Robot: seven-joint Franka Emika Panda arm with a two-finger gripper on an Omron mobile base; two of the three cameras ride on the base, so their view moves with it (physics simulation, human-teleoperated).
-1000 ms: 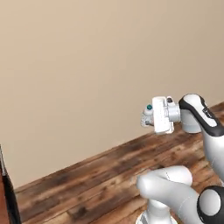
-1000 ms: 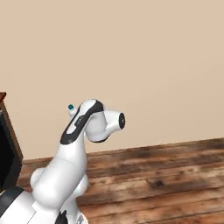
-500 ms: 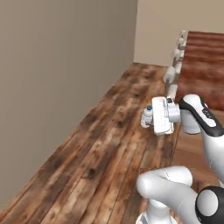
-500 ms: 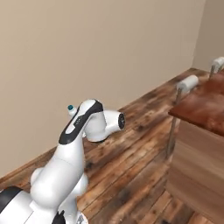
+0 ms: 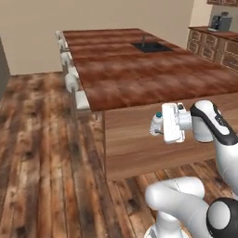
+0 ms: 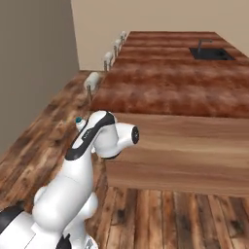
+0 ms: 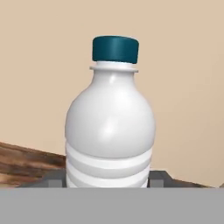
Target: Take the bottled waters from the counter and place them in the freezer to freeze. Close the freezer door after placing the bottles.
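- The whole scene has swung since a moment ago: the plain wall has given way to the counter [image 5: 139, 69], because the base turned.
- Beyond the gripper [image 5: 157, 126] lies the counter with its sink [image 5: 151, 46]; plank floor [image 5: 42, 158] lies below it.
- The arm reaches out level, jaws clamped on the teal-capped bottle [image 7: 110, 131], held upright between them.

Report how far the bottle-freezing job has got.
Done: the teal-capped bottle is off the island counter. In hand: the claw is shut on it, carried above the wood floor. Left: placing it in the freezer, handling the other bottle, closing the door.
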